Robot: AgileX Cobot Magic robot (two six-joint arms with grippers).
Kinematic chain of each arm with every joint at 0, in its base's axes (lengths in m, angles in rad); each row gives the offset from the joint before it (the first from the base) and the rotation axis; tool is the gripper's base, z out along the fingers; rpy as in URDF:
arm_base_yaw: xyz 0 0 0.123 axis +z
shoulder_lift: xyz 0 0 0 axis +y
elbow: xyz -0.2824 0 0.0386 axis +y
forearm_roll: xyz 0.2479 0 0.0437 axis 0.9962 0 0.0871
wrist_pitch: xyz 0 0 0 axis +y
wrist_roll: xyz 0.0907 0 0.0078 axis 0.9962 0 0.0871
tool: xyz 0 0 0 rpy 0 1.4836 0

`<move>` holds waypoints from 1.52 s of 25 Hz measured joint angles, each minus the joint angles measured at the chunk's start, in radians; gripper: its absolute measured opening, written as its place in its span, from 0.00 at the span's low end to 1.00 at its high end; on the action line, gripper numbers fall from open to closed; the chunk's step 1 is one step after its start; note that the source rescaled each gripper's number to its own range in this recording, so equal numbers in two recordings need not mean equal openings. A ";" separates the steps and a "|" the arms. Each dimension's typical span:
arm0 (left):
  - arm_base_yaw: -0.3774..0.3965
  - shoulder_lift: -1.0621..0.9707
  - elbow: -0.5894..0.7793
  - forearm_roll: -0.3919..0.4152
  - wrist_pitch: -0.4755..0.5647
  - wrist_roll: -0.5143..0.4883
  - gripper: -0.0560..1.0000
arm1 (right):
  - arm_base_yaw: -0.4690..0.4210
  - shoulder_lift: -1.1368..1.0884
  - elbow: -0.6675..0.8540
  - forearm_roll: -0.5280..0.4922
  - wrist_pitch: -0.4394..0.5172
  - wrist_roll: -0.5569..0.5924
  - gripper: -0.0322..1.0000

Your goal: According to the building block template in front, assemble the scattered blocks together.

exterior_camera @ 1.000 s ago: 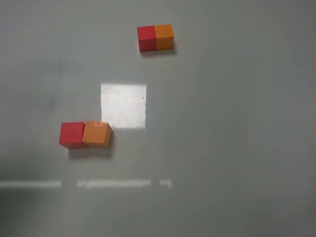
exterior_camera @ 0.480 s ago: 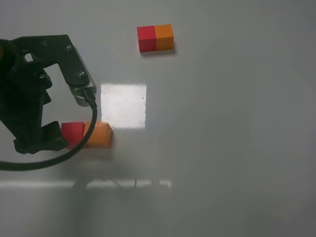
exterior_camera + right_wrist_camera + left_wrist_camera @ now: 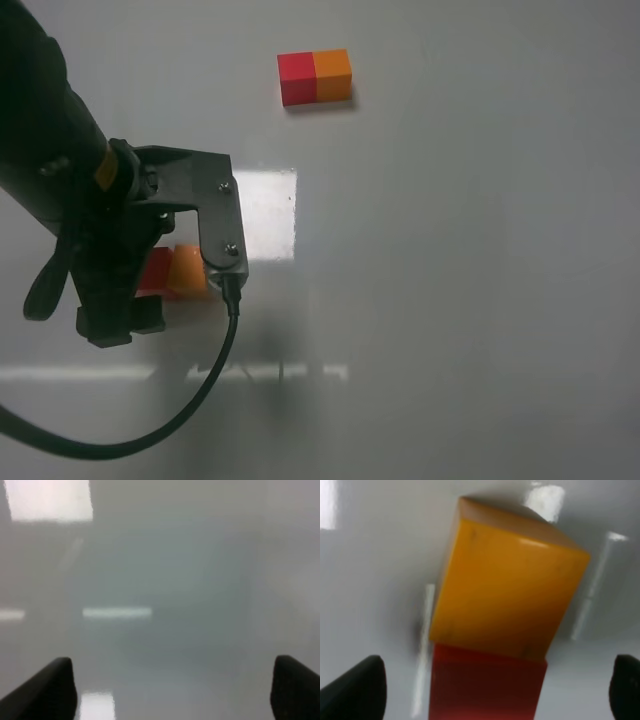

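Grey, glossy table (image 3: 470,280) fills every view, and you can use the pale square patch of light (image 3: 268,215) on it as your mark. A thin bright strip (image 3: 260,372) of reflection lies on the near side of the patch. Nothing of the room beyond the tabletop shows.

The red cube (image 3: 155,272) and orange cube (image 3: 188,272) sit just beside the patch's near left corner. They touch each other, with the orange one turned slightly out of line. The template (image 3: 315,77) lies well apart on the far side of the patch, red half to the left.

Your left arm (image 3: 60,170) hangs over the two cubes. The left gripper (image 3: 490,687) is spread wide, a fingertip on either side and neither touching them. The right gripper (image 3: 170,690) is also spread, with only bare table between its tips.
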 joint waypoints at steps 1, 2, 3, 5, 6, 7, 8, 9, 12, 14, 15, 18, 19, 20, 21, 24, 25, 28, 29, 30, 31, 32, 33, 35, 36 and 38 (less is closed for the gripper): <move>0.000 0.002 0.000 0.006 0.000 0.012 0.97 | 0.000 0.000 0.000 0.000 0.000 0.000 0.80; 0.000 0.002 0.000 0.007 -0.002 0.021 0.97 | 0.000 0.000 0.000 0.000 0.000 0.000 0.80; 0.000 0.003 0.000 0.007 -0.002 0.033 0.97 | 0.000 0.000 0.000 0.000 0.000 0.000 0.80; 0.000 0.005 0.000 0.001 -0.003 0.061 0.96 | 0.000 0.000 0.000 0.000 0.000 -0.001 0.80; 0.000 0.005 0.000 -0.001 -0.006 0.078 0.94 | 0.000 0.000 0.000 0.000 0.000 -0.001 0.80; 0.000 0.005 0.000 -0.003 -0.011 0.096 0.93 | 0.000 0.000 0.000 0.000 -0.001 -0.001 0.80; 0.000 0.006 0.000 -0.004 -0.015 0.109 0.91 | 0.000 0.000 0.000 0.000 -0.001 -0.001 0.80; 0.000 0.009 0.000 -0.004 -0.018 0.117 0.90 | 0.000 0.000 0.000 0.000 -0.001 -0.001 0.80; 0.000 0.029 0.000 -0.003 -0.023 0.144 0.83 | 0.000 0.000 0.000 0.000 -0.001 -0.002 0.80; 0.000 0.041 0.000 -0.003 -0.033 0.159 0.77 | 0.000 0.000 0.000 0.000 -0.001 -0.002 0.80; 0.000 0.047 0.000 -0.003 -0.039 0.165 0.73 | 0.000 0.000 0.000 0.000 -0.001 -0.002 0.80; 0.000 0.055 0.000 0.003 -0.052 0.173 0.56 | 0.000 0.000 0.000 0.000 -0.001 -0.002 0.80; 0.000 0.055 0.000 0.004 -0.057 0.174 0.46 | 0.000 0.000 0.000 0.000 -0.001 -0.002 0.80; 0.000 0.055 0.000 0.005 -0.062 0.177 0.34 | 0.000 0.000 0.000 0.000 -0.001 -0.002 0.80; 0.000 0.055 0.000 0.009 -0.064 0.179 0.22 | 0.000 0.000 0.000 0.000 -0.001 -0.002 0.79; 0.000 0.055 -0.001 0.012 -0.067 0.181 0.06 | 0.000 0.000 0.000 0.000 -0.001 -0.002 0.76; 0.000 0.055 -0.001 0.012 -0.067 0.182 0.06 | 0.000 0.000 0.000 0.000 -0.001 -0.002 0.75; 0.000 0.055 -0.001 0.012 -0.068 0.181 0.06 | 0.000 0.000 0.000 0.000 -0.001 -0.002 0.74; 0.000 0.055 -0.001 0.012 -0.068 0.179 0.06 | 0.000 0.000 0.000 0.000 -0.001 -0.002 0.74; 0.000 0.055 -0.001 0.012 -0.068 0.176 0.06 | 0.000 0.000 0.000 0.000 -0.001 -0.002 0.74; 0.000 0.055 -0.001 0.012 -0.068 0.167 0.06 | 0.000 0.000 0.000 0.000 -0.001 -0.002 0.74; 0.000 0.055 -0.001 0.011 -0.068 0.156 0.06 | 0.000 0.000 0.000 0.000 -0.001 -0.002 0.74; 0.000 0.055 -0.001 0.010 -0.069 0.144 0.06 | 0.000 0.000 0.000 0.000 -0.001 -0.002 0.74; 0.000 0.055 -0.001 0.009 -0.070 0.136 0.06 | 0.000 0.000 0.000 0.000 -0.001 -0.002 0.73; 0.000 0.055 -0.001 0.009 -0.070 0.133 0.06 | 0.000 0.000 0.000 0.000 -0.001 -0.002 0.73; 0.000 0.055 -0.001 0.007 -0.070 0.130 0.06 | 0.000 0.000 0.000 0.000 -0.001 -0.002 0.73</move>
